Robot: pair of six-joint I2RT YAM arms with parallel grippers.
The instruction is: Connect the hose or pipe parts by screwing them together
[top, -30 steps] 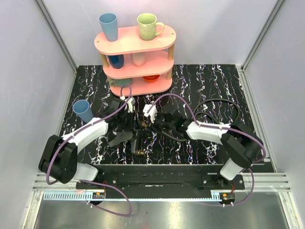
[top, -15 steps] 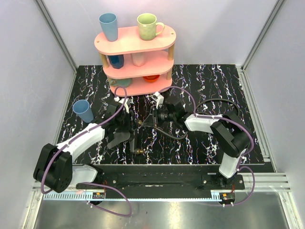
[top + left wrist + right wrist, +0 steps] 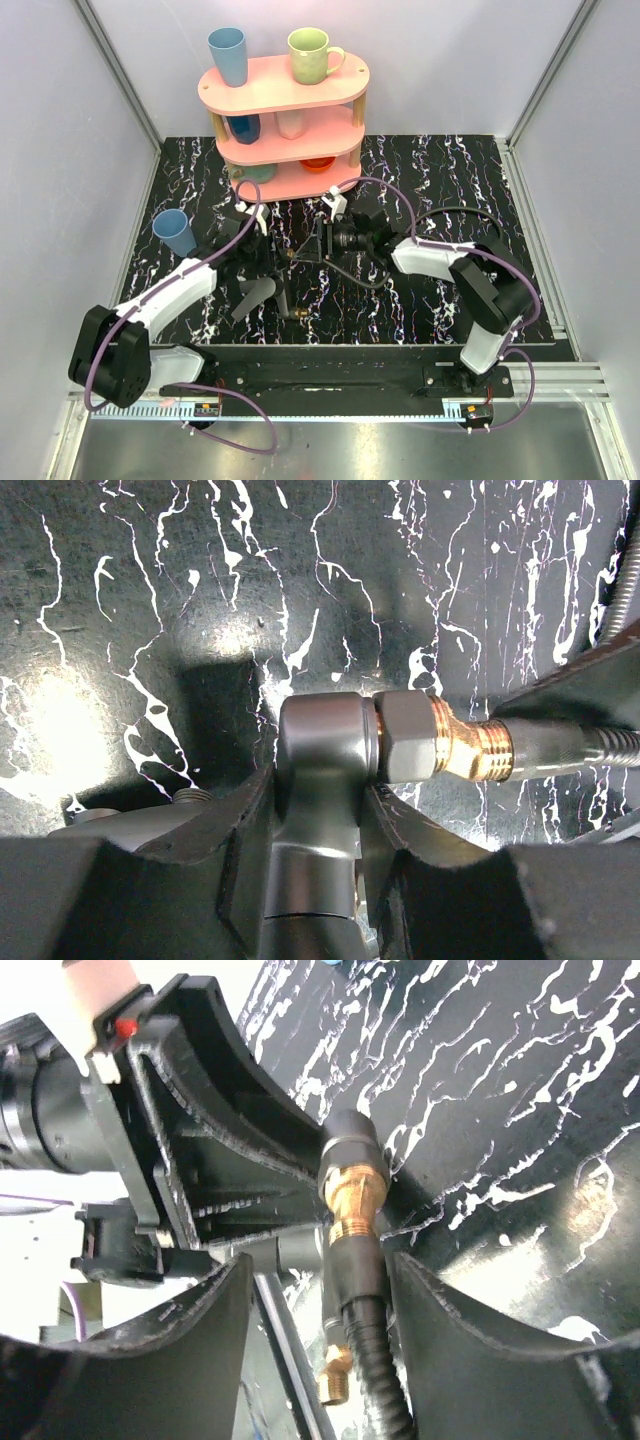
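Between the left gripper's (image 3: 316,825) clamped fingers sits the grey nozzle (image 3: 318,742), its brass connector (image 3: 462,750) meeting the black hose (image 3: 370,1365) just beyond the tips. The right gripper (image 3: 318,1272) straddles that hose end, jaws apart. The brass looks hard and slick and the hose floppy, so I'd grip the dark sleeve (image 3: 352,1260) behind the thread.

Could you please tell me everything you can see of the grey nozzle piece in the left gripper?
The nozzle piece looks like smooth dark-grey metal with a satin sheen: a rounded head on a narrower stem. The left gripper is shut on the stem from both sides, over the black marbled mat. A grey hex nut butts against the head's side, followed by a brass fitting, slightly angled, and the black hose.
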